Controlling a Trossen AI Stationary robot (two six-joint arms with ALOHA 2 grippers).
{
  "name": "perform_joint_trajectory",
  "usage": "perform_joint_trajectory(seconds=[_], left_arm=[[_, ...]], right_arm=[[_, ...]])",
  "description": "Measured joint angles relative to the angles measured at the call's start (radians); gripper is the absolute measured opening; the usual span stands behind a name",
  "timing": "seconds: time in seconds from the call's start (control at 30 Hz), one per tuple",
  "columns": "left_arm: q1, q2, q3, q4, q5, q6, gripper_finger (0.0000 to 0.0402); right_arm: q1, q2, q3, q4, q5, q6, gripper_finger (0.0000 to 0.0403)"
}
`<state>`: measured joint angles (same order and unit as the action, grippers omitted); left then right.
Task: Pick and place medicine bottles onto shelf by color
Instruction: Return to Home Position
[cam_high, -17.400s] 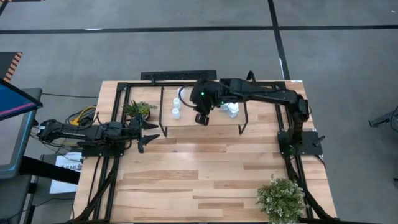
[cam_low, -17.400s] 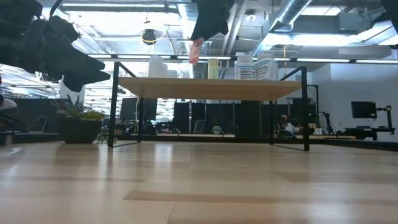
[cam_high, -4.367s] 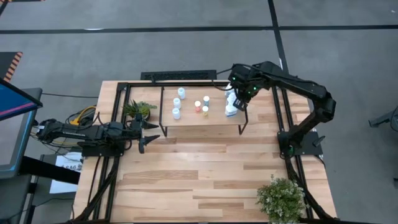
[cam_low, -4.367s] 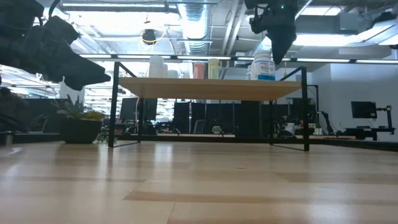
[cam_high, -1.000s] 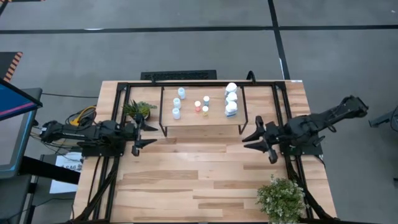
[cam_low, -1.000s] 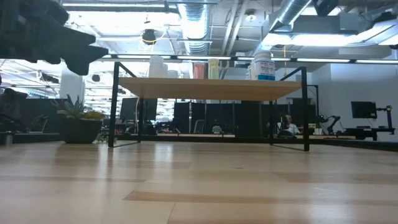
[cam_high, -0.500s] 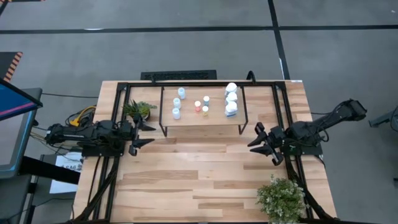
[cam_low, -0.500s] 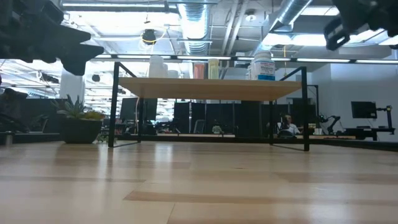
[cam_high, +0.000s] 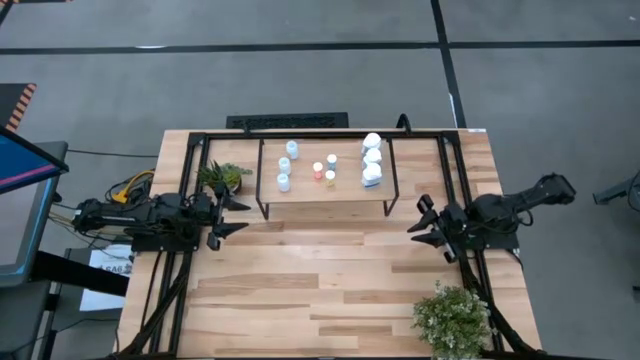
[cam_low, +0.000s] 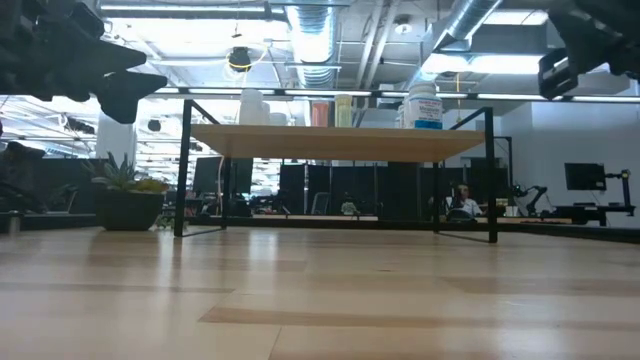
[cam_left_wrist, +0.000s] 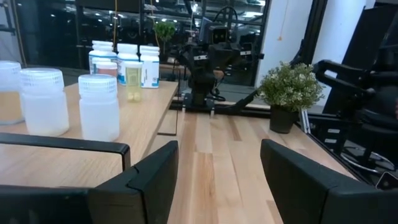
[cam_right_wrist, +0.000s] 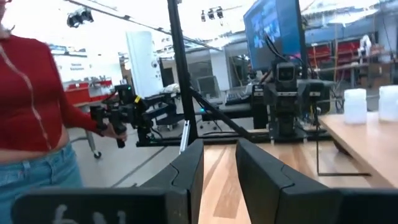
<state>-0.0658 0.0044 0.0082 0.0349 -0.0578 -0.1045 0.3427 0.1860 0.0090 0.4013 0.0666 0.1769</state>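
Nine medicine bottles (cam_high: 318, 170) stand on the shelf (cam_high: 340, 191) at the far middle of the tabletop (cam_high: 330, 285), seen from above. Three small white ones stand toward the left arm, three small coloured ones in the middle, and three bigger ones toward the right arm. The left gripper (cam_high: 238, 215) hangs just off the shelf's left end, near a small plant (cam_high: 222, 176), with its jaws parted and empty. The right gripper (cam_high: 420, 217) sits off the shelf's right end, its jaws also apart and holding nothing. A bushy plant (cam_high: 452, 318) fills the near right corner.

At tabletop height, the bottles line the shelf board, and both arms show as dark shapes in the upper corners, clear of it.

The left wrist camera shows a wide gap between its jaws, with white bottles close by on the shelf.

The right wrist camera shows a narrower gap between its jaws. A person in a red top (cam_right_wrist: 28, 106) stands beyond the tabletop.
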Motion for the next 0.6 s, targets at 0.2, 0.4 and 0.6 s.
perform_joint_trajectory(seconds=[0.2,0.4,0.6], left_arm=[[0.000,0.000,0.000,0.000,0.000,-0.008,0.0215],[0.000,0.000,0.000,0.000,0.000,-0.030,0.0215],[0.000,0.001,0.000,-0.003,0.018,-0.017,0.0215]], right_arm=[[-0.069,-0.187,0.000,-0.209,-0.056,-0.028,0.0118],[-0.156,-0.185,0.000,-0.290,-0.100,0.007,0.0118],[-0.200,-0.183,-0.001,-0.358,-0.110,0.008,0.0118]])
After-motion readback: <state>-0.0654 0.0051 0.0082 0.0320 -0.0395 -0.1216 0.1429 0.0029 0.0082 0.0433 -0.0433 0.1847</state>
